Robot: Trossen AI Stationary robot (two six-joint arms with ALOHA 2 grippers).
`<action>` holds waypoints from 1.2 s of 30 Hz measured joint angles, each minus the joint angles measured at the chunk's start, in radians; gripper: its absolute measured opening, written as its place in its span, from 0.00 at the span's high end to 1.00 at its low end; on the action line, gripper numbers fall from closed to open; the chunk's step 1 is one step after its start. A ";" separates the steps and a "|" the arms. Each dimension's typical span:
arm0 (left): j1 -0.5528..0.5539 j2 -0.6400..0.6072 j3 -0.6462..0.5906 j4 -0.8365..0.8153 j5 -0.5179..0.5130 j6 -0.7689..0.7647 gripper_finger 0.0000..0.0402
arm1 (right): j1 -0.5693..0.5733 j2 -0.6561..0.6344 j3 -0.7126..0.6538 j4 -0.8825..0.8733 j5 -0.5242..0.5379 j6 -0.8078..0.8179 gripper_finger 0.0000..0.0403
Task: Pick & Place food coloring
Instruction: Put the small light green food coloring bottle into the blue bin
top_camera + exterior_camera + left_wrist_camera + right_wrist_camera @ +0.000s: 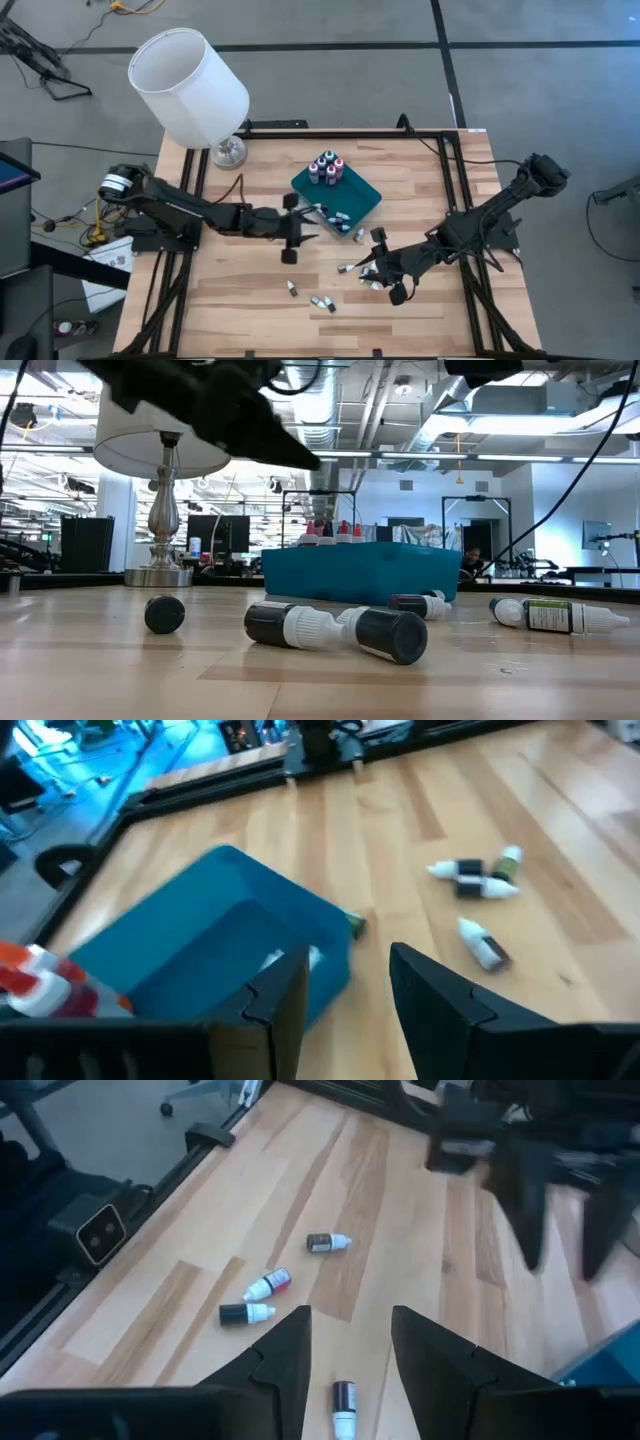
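Left gripper (291,229), jaws apart and empty, hovering at the teal tray's (366,192) 8 o'clock. Right gripper (383,283), jaws apart, hanging over food coloring bottles (322,302) lying loose on the counter (240,290); others standing in the tray.

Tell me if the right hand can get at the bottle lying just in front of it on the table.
Probably yes. The right hand hangs open over bare wood, and the dark bottle lies between its fingers' line with nothing over it. The left hand is off by the teal tray.
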State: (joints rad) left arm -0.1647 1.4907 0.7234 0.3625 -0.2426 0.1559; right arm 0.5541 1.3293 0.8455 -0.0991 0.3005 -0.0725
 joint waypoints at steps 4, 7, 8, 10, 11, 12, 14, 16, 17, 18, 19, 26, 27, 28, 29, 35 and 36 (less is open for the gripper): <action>-0.044 -0.046 -0.088 0.036 -0.001 -0.036 0.66 | -0.001 0.021 0.000 0.003 0.016 0.021 0.67; -0.081 -0.072 -0.145 0.063 -0.006 -0.058 0.66 | 0.000 0.061 0.003 0.026 0.025 0.038 0.67; -0.092 -0.082 -0.160 0.063 -0.007 -0.065 0.66 | 0.000 0.071 0.000 0.016 0.032 0.047 0.67; -0.119 -0.094 -0.179 0.070 -0.007 -0.080 0.66 | 0.000 0.100 -0.001 0.019 0.057 0.068 0.67; -0.131 -0.102 -0.191 0.065 -0.008 -0.088 0.66 | 0.000 0.113 -0.001 0.016 0.068 0.079 0.67; -0.143 -0.103 -0.197 0.066 -0.008 -0.094 0.66 | 0.000 0.126 -0.001 0.015 0.074 0.091 0.67; -0.174 -0.103 -0.209 0.072 -0.009 -0.105 0.66 | 0.001 0.146 -0.001 0.011 0.086 0.103 0.67; -0.206 -0.102 -0.213 0.068 -0.009 -0.110 0.66 | 0.005 0.162 0.000 0.010 0.100 0.113 0.67; -0.221 -0.102 -0.213 0.069 -0.009 -0.111 0.66 | 0.009 0.164 -0.001 -0.008 0.112 0.124 0.67; -0.238 -0.102 -0.213 0.070 -0.008 -0.111 0.66 | 0.010 0.164 -0.009 -0.008 0.132 0.134 0.67; -0.254 -0.102 -0.213 0.070 -0.009 -0.110 0.66 | 0.012 0.164 -0.022 0.000 0.151 0.150 0.67; -0.342 -0.102 -0.213 0.081 -0.031 -0.052 0.66 | 0.036 0.064 -0.256 0.243 0.230 0.271 0.67; -0.348 -0.102 -0.213 0.079 -0.047 -0.050 0.66 | 0.042 0.050 -0.293 0.298 0.229 0.286 0.67; -0.353 -0.102 -0.213 0.078 -0.061 -0.044 0.66 | 0.050 0.039 -0.328 0.352 0.229 0.303 0.67; -0.355 -0.102 -0.213 0.078 -0.070 -0.038 0.66 | 0.059 0.036 -0.357 0.410 0.229 0.318 0.67; -0.359 -0.102 -0.213 0.078 -0.082 -0.034 0.66 | 0.130 0.148 -0.457 0.662 0.252 0.465 0.67; -0.359 -0.102 -0.213 0.078 -0.084 -0.034 0.66 | 0.146 0.175 -0.456 0.687 0.275 0.479 0.67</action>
State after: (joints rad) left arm -0.5240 1.3888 0.5106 0.4400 -0.3266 0.1219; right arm 0.6999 1.5043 0.3892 0.5881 0.5757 0.4066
